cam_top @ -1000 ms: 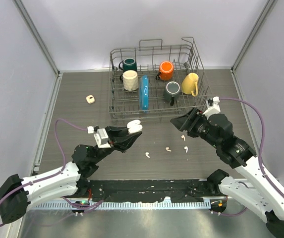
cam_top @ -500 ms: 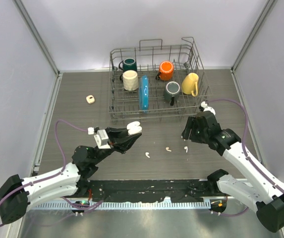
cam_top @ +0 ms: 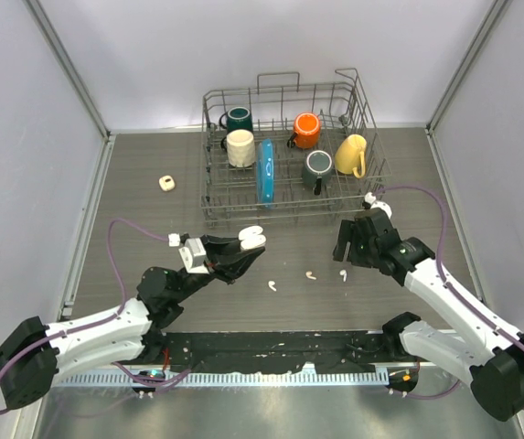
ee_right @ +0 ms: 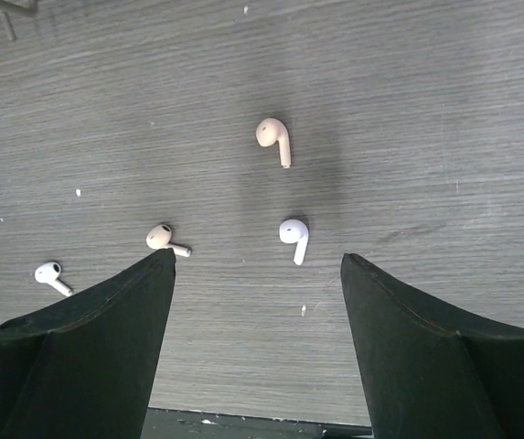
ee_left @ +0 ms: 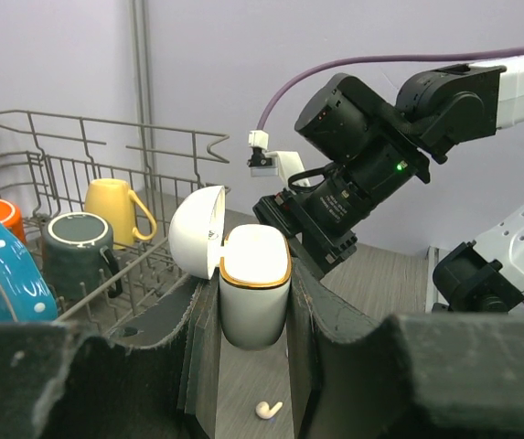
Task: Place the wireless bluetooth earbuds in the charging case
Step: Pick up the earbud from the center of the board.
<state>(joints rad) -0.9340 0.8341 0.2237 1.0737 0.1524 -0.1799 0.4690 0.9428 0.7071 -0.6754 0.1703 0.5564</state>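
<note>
A white charging case (ee_left: pixel 254 291) with a gold rim and its lid (ee_left: pixel 197 231) flipped open sits upright between the jaws of my left gripper (ee_left: pixel 252 315), which is shut on it above the table (cam_top: pixel 248 240). Several earbuds lie loose on the dark wood. In the right wrist view they are a cream one (ee_right: pixel 273 138), a white one (ee_right: pixel 293 237), another cream one (ee_right: pixel 165 239) and a white one (ee_right: pixel 51 273). My right gripper (ee_right: pixel 257 260) hangs open just above them with nothing between its fingers. From the top, three earbuds (cam_top: pixel 310 274) show beside the right gripper (cam_top: pixel 345 245).
A wire dish rack (cam_top: pixel 291 208) at the back holds several mugs and a blue plate (cam_top: pixel 264 170). A small cream earbud case lies on the table to the left of the rack. Grey walls close in both sides.
My right arm has swung in and down over the earbuds and its jaws have opened wider. The left gripper with the case has barely shifted.
</note>
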